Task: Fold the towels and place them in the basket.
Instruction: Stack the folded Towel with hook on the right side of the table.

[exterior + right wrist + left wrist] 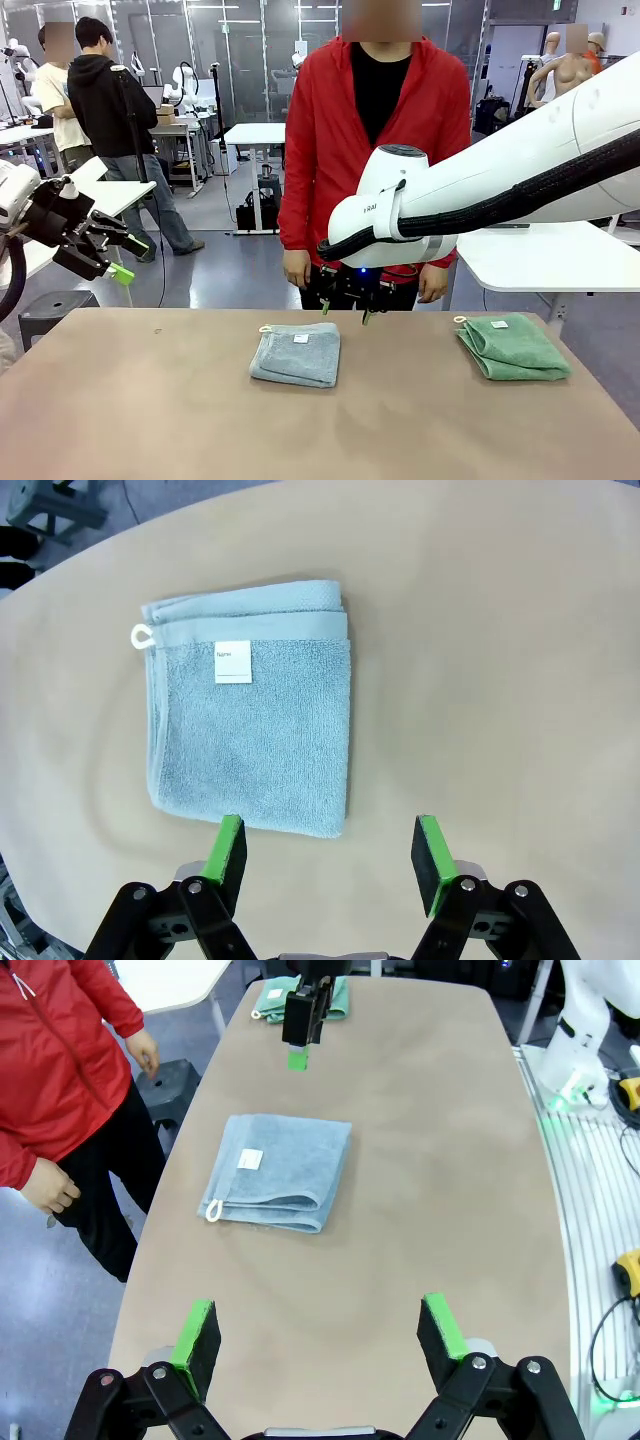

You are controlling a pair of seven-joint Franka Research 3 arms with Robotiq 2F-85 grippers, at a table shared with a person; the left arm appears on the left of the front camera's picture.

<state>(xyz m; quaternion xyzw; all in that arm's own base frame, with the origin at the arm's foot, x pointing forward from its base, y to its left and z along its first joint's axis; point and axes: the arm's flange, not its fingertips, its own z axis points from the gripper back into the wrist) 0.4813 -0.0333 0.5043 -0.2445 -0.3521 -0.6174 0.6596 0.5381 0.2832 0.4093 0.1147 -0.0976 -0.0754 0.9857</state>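
Hovering above a folded pale blue-grey terry-cloth towel (296, 354), the right gripper (346, 304) is holding its green-padded fingers (227, 858) wide and empty, poised just past the towel's near edge in its own wrist view. Folding is looking finished for both cloths; the step in hand appears to be picking up the blue-grey towel, which is lying flat near the middle of the brown tabletop (150, 410) as a neat square with a white label and a small white loop at one corner. A folded mint-green terry-cloth towel (511, 347) is resting well to the right of the blue-grey towel, by the tabletop's far edge. The left gripper (320, 1340) is hanging well apart from the blue-grey towel, its fingers spread wide on nothing. A person in a red jacket (375, 150) is standing behind the blue-grey towel. The next move probably calls for lowering over the soft stacked layers and pinching them all together, since loose pile may slip or unfold.
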